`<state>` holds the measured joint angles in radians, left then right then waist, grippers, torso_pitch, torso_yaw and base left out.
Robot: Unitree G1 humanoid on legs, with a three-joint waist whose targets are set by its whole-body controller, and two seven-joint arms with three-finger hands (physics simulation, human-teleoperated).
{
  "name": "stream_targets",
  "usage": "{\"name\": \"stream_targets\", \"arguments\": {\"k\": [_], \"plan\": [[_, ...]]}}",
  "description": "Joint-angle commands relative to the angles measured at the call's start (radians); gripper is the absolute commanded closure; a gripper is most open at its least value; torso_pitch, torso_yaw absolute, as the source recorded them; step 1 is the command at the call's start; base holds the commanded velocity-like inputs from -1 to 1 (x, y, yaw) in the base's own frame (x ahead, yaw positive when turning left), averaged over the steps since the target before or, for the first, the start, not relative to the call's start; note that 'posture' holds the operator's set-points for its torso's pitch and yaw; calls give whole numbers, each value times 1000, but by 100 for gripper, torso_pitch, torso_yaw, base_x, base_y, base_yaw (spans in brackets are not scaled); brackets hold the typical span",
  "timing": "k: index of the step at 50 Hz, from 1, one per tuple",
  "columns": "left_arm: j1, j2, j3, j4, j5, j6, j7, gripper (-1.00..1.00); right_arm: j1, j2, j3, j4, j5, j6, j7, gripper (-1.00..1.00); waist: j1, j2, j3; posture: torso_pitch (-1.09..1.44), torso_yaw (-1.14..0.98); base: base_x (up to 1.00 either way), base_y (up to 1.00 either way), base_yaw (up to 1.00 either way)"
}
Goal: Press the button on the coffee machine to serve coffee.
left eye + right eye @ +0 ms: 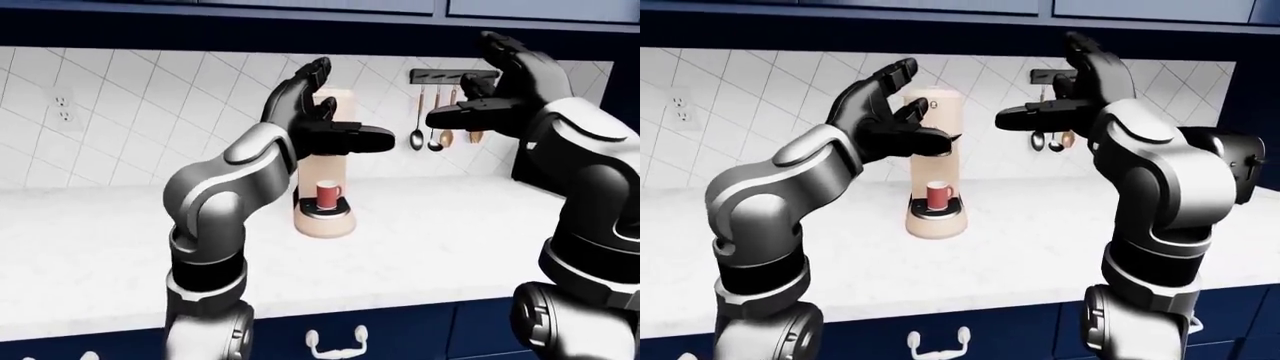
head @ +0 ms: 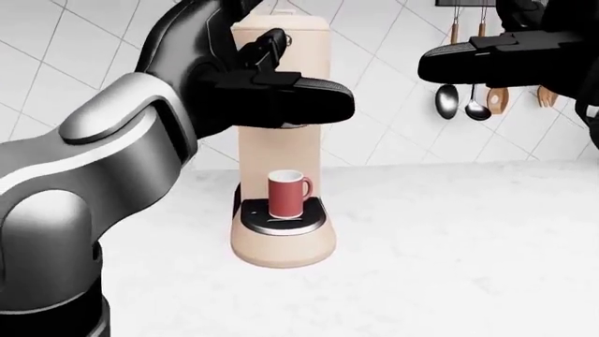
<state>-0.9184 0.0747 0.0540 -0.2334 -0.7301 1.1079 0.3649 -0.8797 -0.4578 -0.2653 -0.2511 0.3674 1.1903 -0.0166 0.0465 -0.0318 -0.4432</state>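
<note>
Left hand (image 1: 885, 112) is spread open, raised beside the top of the coffee machine (image 2: 281, 151), which stands on the white counter (image 2: 449, 232) against the tiles with a red mug (image 2: 287, 194) on its tray. Right hand (image 1: 500, 94) is also splayed, holding nothing, near the hanging utensils (image 1: 432, 127).

Risk: the button is small, so a careless jab could miss, shove the machine or knock the mug; plenty of open counter to either side, wall tight behind.
</note>
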Motion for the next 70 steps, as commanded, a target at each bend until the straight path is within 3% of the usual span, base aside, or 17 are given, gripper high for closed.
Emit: {"name": "stream_targets", "arguments": {"k": [1, 31, 44, 70], "plan": [[-33, 4, 12, -11, 14, -30, -8, -100, -32, -10, -6, -9, -1, -26, -4, -100, 1, -4, 6, -74, 0, 0, 0, 0], [-63, -31, 4, 142, 126, -125, -99, -100, 22, 5, -9, -19, 15, -59, -17, -100, -1, -11, 2, -74, 0, 0, 0, 0], [-63, -32, -11, 267, 213, -228, -187, -100, 24, 18, 1, 2, 12, -82, -15, -100, -2, -12, 0, -74, 0, 0, 0, 0], [-108, -57, -14, 393, 248, -312, -218, -100, 60, 20, -13, -32, 25, -80, -26, -100, -3, -18, -2, -74, 0, 0, 0, 0]]}}
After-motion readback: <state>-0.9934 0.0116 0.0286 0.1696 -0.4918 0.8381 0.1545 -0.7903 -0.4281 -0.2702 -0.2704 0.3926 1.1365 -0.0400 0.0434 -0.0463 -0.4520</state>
